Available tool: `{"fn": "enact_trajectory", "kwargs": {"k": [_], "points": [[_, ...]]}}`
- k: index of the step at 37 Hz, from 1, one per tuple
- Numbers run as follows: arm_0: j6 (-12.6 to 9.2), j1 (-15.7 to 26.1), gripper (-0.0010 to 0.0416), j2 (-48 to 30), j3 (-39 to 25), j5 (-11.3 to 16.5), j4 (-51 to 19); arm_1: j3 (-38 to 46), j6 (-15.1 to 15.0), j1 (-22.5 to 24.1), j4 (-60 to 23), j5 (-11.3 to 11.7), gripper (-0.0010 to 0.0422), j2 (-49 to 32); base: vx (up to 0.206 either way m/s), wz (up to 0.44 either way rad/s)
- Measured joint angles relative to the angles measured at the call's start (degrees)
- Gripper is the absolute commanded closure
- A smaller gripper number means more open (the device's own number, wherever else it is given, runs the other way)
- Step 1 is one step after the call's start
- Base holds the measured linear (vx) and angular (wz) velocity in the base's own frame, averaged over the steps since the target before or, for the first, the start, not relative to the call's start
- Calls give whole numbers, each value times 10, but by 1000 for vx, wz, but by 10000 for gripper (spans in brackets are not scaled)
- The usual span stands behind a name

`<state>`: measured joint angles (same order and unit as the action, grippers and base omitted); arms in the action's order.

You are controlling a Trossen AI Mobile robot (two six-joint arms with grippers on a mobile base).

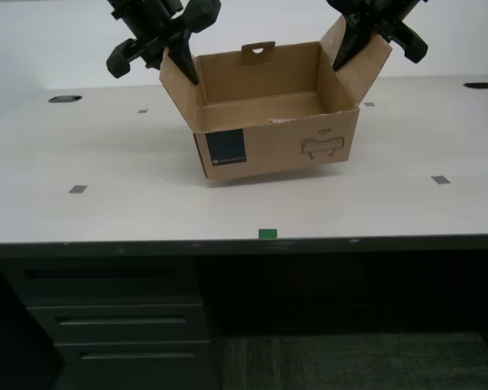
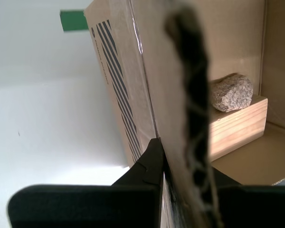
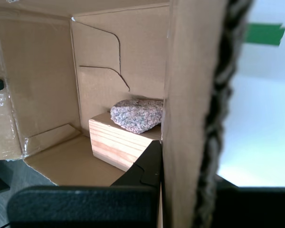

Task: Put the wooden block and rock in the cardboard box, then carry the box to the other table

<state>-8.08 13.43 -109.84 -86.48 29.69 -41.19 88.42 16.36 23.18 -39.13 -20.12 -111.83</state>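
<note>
The cardboard box (image 1: pixel 276 142) is open, with a thin shadow under it on the pale table (image 1: pixel 106 154). My first gripper (image 1: pixel 177 61) (image 3: pixel 190 190) is shut on the flap at the exterior view's left. At the exterior view's right, my second gripper (image 1: pixel 350 53) (image 2: pixel 185 180) is shut on the opposite flap. Inside the box, the wooden block (image 3: pixel 116 145) (image 2: pixel 237 126) lies on the floor against a wall. The rock (image 3: pixel 135 114) (image 2: pixel 232 92) rests on top of it. The other table is out of view.
Grey tape squares (image 1: pixel 78 189) (image 1: pixel 441 179) and a green tape mark (image 1: pixel 267 234) at the front edge dot the table. Dark cable holes (image 1: pixel 65 98) (image 1: pixel 481 84) sit near the back. Grey drawers (image 1: pixel 114 325) are below the edge.
</note>
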Motion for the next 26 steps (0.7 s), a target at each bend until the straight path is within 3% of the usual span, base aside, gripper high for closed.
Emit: {"fn": "enact_trajectory", "kwargs": {"k": [13,20,26], "points": [[3,0,407,0,7,0,-3,0,-10,0,-14,-1,413,0,-136,22],[3,0,407,0,7,0,-17,-1,12,1,-21,-2,413,0,-119,97],[3,0,406,0,7,0,-29,-1,13,2,-31,-4,413,0,-105,171]]}}
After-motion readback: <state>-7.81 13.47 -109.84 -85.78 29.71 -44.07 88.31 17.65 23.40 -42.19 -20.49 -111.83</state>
